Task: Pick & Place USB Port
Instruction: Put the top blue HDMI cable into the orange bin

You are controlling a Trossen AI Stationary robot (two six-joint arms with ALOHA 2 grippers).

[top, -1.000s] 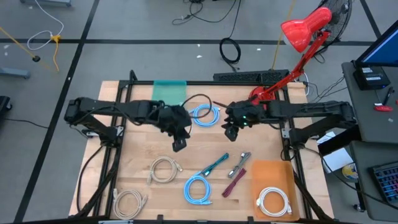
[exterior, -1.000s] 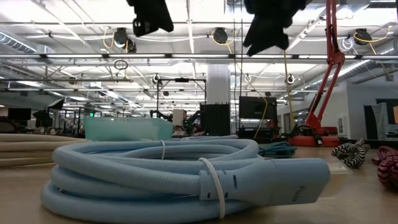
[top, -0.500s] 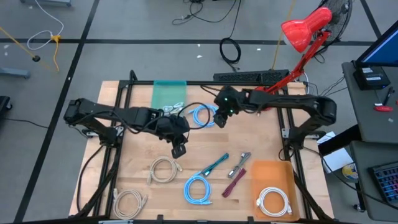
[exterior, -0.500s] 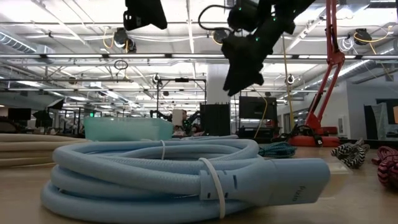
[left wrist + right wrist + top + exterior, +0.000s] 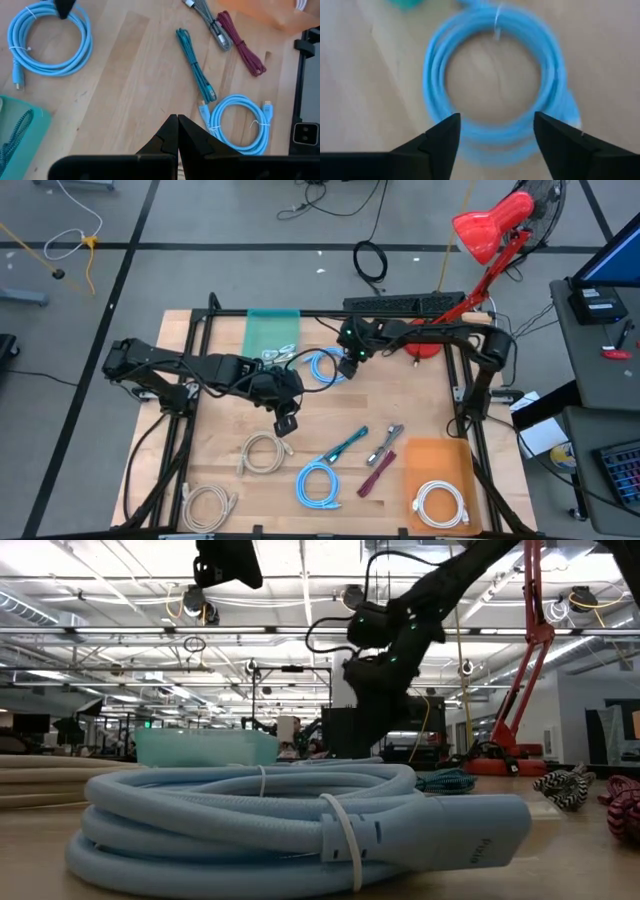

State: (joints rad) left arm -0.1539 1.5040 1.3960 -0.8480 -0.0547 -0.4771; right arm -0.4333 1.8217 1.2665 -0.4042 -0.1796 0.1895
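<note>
A light blue coiled USB cable (image 5: 325, 367) lies flat on the wood at the far middle of the table, beside a teal tray (image 5: 272, 330). My right gripper (image 5: 347, 362) hangs open just above that coil (image 5: 495, 85), its two fingers spread over the ring's width; no touch shows. The low view shows it low, far back on the table (image 5: 365, 705). My left gripper (image 5: 285, 423) is shut and empty, raised over the table's middle, left of the teal cable (image 5: 195, 65). A second light blue coil (image 5: 318, 483) lies near the front edge.
An orange tray (image 5: 437, 470) at the near right holds a white coil (image 5: 440, 503). Two beige coils (image 5: 262, 452) (image 5: 207, 505), a grey cable (image 5: 385, 443) and a maroon cable (image 5: 378, 473) lie loose on the table. A red lamp base (image 5: 420, 345) stands at the far right.
My right gripper has swung from the table's middle right toward the far left and come down over the far light blue coil, staying open. My left gripper has drifted a little toward the near edge. No cable has moved.
</note>
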